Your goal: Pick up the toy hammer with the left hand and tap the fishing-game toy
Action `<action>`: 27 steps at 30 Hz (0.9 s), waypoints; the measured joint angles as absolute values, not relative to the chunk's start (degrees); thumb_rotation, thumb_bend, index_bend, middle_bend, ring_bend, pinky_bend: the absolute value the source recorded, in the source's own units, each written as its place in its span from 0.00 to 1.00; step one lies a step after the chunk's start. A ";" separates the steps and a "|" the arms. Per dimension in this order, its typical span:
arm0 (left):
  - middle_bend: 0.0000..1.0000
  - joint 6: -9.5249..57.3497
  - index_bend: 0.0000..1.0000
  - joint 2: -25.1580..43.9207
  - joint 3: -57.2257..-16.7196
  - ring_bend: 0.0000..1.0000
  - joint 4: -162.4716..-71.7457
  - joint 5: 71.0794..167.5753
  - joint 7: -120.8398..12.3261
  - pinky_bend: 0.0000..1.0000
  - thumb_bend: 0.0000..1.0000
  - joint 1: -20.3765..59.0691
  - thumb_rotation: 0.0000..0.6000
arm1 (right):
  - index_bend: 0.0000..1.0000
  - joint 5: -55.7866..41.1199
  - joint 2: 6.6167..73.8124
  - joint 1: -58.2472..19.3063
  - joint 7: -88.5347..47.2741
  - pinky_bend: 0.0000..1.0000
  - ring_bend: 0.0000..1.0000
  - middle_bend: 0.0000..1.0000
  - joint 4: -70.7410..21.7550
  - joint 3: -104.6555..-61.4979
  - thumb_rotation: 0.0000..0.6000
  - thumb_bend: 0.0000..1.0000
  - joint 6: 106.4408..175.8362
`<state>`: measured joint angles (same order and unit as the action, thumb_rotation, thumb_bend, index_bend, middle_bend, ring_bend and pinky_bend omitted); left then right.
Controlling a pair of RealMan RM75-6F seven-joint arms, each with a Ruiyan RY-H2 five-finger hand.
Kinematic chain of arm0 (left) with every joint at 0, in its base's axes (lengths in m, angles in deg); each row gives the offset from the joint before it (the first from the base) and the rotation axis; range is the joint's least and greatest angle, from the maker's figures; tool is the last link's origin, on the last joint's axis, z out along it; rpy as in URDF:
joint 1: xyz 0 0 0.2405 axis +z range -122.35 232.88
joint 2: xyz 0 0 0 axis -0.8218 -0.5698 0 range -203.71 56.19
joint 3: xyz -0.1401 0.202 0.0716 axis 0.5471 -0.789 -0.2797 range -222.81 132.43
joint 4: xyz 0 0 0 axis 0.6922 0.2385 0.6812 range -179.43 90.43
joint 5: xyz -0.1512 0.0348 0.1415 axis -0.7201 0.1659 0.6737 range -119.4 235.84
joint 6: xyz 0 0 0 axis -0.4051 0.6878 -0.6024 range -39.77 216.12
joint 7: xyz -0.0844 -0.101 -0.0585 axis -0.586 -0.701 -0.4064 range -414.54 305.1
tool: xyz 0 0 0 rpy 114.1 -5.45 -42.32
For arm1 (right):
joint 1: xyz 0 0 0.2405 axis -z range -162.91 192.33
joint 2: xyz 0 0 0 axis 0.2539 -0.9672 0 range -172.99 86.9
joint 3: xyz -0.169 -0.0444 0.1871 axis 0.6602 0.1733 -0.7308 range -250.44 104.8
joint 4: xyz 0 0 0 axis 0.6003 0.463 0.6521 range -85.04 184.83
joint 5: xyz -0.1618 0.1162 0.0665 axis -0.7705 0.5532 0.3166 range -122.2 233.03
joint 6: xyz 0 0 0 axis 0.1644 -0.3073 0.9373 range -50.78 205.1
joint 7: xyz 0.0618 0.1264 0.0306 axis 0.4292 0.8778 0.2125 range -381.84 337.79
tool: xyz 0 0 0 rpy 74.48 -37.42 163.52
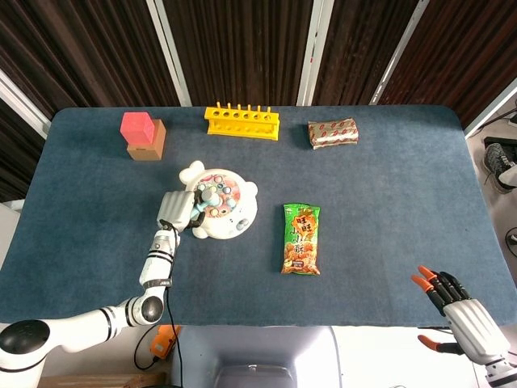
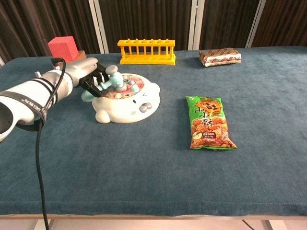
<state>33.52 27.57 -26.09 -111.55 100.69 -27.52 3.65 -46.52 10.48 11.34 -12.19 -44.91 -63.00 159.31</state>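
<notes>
Your L hand (image 2: pixel 88 76) grips toy hammer (image 2: pixel 109 81), head over fishing game (image 2: pixel 125 98) | your R hand (image 1: pixel 468 319) holds nothing, fingers apart, off desk (image 1: pixel 388 202) edge
</notes>
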 measured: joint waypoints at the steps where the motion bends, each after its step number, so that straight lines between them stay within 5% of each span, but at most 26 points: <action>1: 1.00 33.47 0.79 27.54 -26.08 0.89 -111.65 100.76 -27.58 1.00 0.86 3.65 1.00 | 0.00 -46.51 10.49 11.34 -12.21 0.00 0.00 0.00 -44.91 -63.00 1.00 0.15 159.30; 14: 1.00 29.97 0.79 21.25 -26.53 0.89 -122.91 104.34 -29.47 1.00 0.86 6.63 1.00 | 0.00 -46.50 10.79 11.20 -13.25 0.00 0.00 0.00 -45.07 -62.96 1.00 0.15 158.56; 20: 1.00 28.02 0.80 15.20 -31.53 0.86 -129.14 106.79 -31.01 1.00 0.84 12.49 1.00 | 0.00 -47.02 11.04 11.11 -14.07 0.00 0.00 0.00 -45.31 -62.68 1.00 0.15 158.16; 27: 1.00 27.32 0.80 15.46 -36.18 0.81 -125.55 111.03 -34.55 1.00 0.82 16.25 1.00 | 0.00 -47.50 11.45 11.05 -15.34 0.00 0.00 0.00 -45.76 -62.44 1.00 0.15 157.75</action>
